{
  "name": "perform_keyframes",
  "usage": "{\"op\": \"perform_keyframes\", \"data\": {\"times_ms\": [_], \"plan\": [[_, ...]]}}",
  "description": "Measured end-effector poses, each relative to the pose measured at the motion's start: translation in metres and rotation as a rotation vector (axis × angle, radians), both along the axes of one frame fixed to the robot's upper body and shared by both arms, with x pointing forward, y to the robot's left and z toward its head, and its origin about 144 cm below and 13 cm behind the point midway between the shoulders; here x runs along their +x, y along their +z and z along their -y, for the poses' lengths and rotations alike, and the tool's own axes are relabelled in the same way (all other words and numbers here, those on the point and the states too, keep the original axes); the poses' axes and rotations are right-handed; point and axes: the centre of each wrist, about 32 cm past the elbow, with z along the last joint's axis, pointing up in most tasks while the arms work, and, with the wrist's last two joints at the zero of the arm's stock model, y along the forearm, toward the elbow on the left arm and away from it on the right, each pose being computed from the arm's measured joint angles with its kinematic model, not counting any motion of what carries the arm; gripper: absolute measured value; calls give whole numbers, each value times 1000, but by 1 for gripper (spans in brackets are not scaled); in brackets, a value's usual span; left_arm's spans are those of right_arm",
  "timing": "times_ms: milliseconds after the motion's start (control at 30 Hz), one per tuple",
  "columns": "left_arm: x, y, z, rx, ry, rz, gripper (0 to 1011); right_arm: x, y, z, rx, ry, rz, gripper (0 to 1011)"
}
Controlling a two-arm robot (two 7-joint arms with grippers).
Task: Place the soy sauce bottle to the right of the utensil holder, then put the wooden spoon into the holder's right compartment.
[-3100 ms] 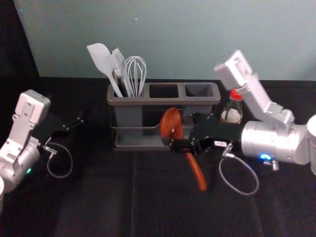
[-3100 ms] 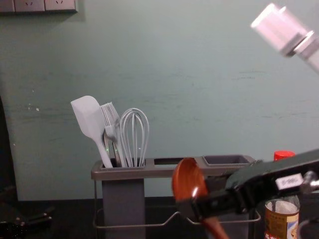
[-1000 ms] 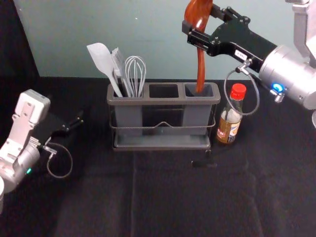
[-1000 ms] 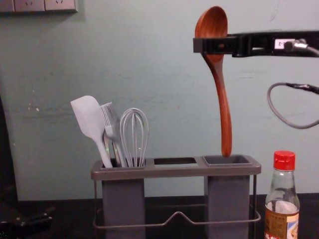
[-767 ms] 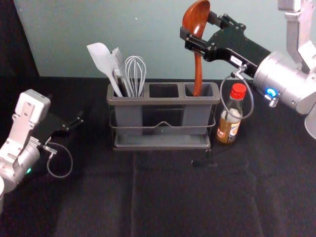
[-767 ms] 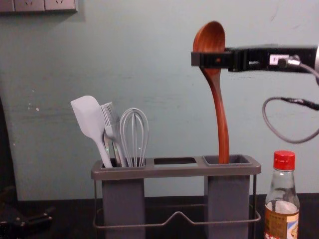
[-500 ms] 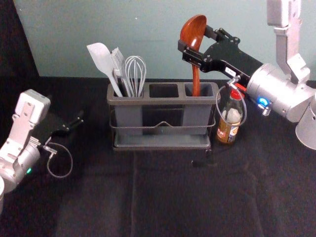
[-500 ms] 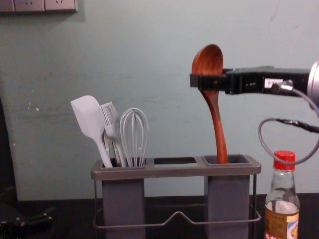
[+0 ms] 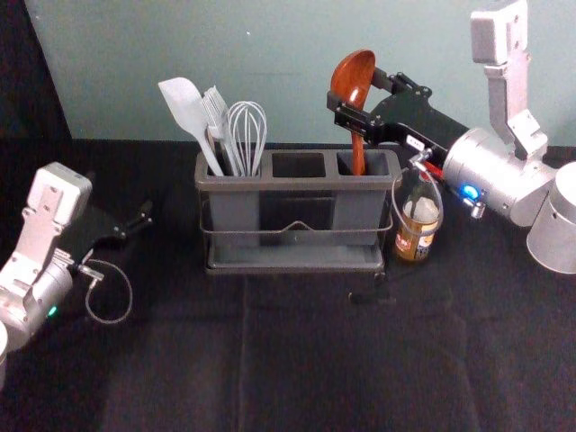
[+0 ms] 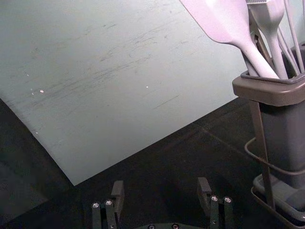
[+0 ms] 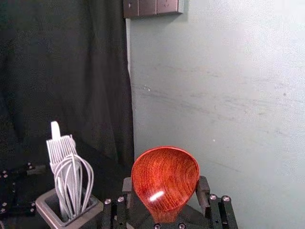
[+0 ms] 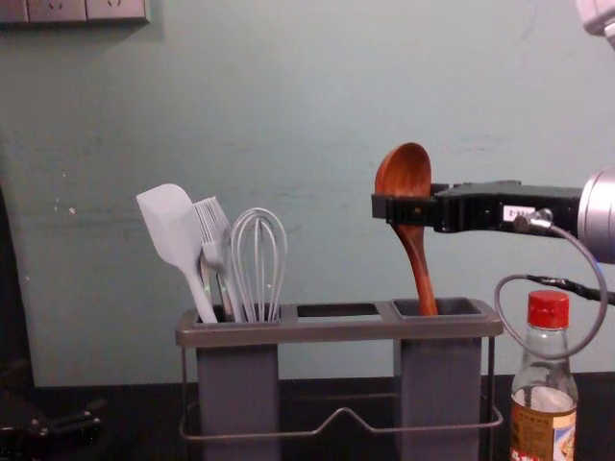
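Right tool [image 9: 356, 90] grips reddish wooden spoon [image 9: 354, 69], handle below in grey plastic holder [image 9: 301, 185], right compartment [image 9: 378, 163]. Left tool [image 9: 129, 218]: wide, left of holder.

You've a spatula [image 9: 184, 106], brush [image 9: 216, 112] and whisk [image 9: 247, 130] bunched together, sockets [image 12: 58, 10] on the wall [image 12: 327, 106], a black curtain [image 11: 66, 71].

Gray-grn wall [image 12: 336, 86], scuffed — sockets [image 12: 60, 10] upper L; blk curtain [image 11: 76, 67] L — creased blk tblcloth [image 9: 180, 378].

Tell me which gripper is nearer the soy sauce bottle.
Right. The right gripper holds the wooden spoon, higher than the soy sauce bottle and left of it; the left gripper is beyond the left end of the utensil holder.
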Motion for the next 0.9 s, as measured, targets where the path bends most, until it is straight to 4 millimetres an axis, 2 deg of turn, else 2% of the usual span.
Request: {"op": "perform_keyframes", "data": {"times_ms": [567,900], "plan": [[0,0,0,0,0,0,1005,5,-17,0,-15,5,-50,814],[0,0,0,0,0,0,1005,-11,-17,3,-18,6,-64,814]]}}
